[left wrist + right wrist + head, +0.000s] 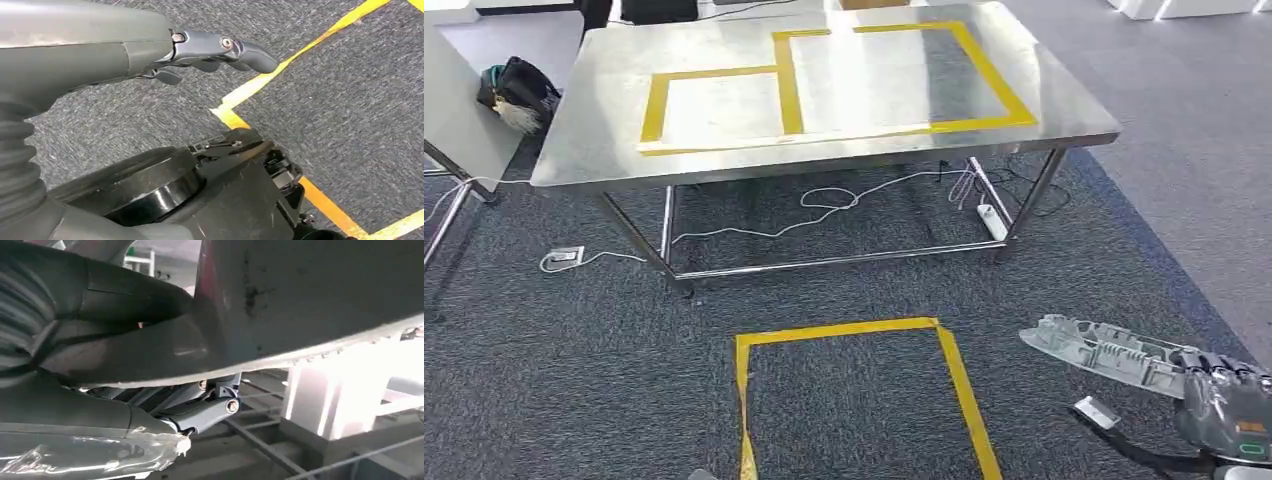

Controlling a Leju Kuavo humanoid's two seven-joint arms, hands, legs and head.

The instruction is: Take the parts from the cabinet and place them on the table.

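A long grey ribbed plastic part (1104, 352) hangs above the carpet at the lower right of the head view, held by my right hand (1224, 400). The right wrist view has the same part (310, 295) as a broad grey slab lying over my right hand's fingers (210, 410), which curl under it. Ahead stands the steel table (604, 150) with yellow tape rectangles on its top. My left hand (220, 50) hangs over the carpet with its fingers loosely curled and nothing in them.
A yellow tape rectangle (954, 370) marks the carpet in front of me. Under the table lie white cables and a power strip (992, 222). A black bag (519, 90) sits on the floor at the far left beside another table's legs.
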